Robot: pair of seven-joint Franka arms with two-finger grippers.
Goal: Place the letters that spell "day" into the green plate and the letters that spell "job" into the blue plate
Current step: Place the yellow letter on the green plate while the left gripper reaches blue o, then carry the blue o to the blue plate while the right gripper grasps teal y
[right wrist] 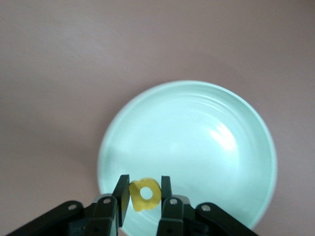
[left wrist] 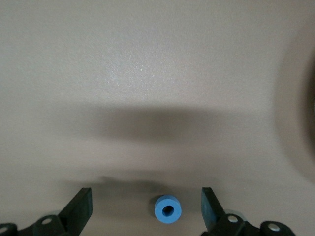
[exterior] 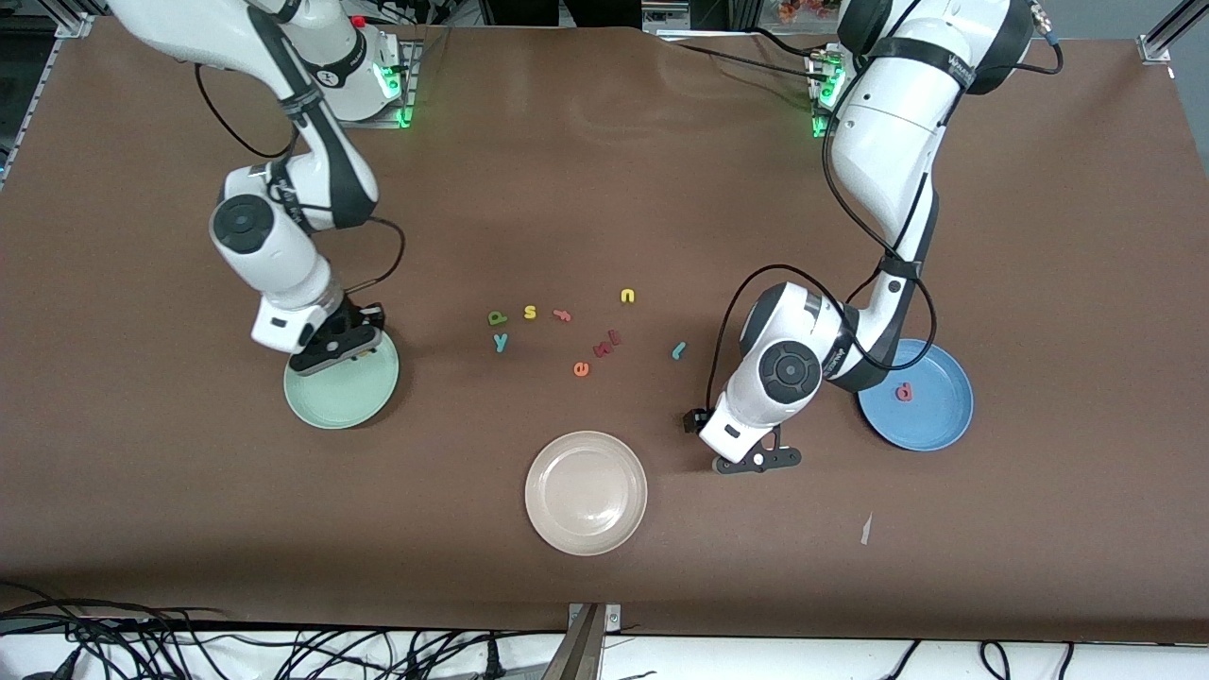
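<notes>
My right gripper (exterior: 337,348) hangs over the pale green plate (exterior: 340,401) near the rim, shut on the yellow a (right wrist: 146,194). The plate (right wrist: 197,142) has nothing lying in it. My left gripper (exterior: 756,461) is open, low over the bare table between the beige and blue plates. A blue ring o (left wrist: 168,209) lies between its fingers (left wrist: 82,204), touching neither. The salmon b (exterior: 904,391) lies in the blue plate (exterior: 930,425). On the table's middle lie the dark green d (exterior: 497,317), the teal y (exterior: 500,341) and the teal j (exterior: 677,350).
Other loose letters lie among them: a yellow s (exterior: 530,312), a pink f (exterior: 562,314), a yellow u (exterior: 627,296), an orange e (exterior: 580,368) and red-pink pieces (exterior: 605,345). A beige plate (exterior: 586,491) sits nearer the front camera. A white scrap (exterior: 866,529) lies near the front edge.
</notes>
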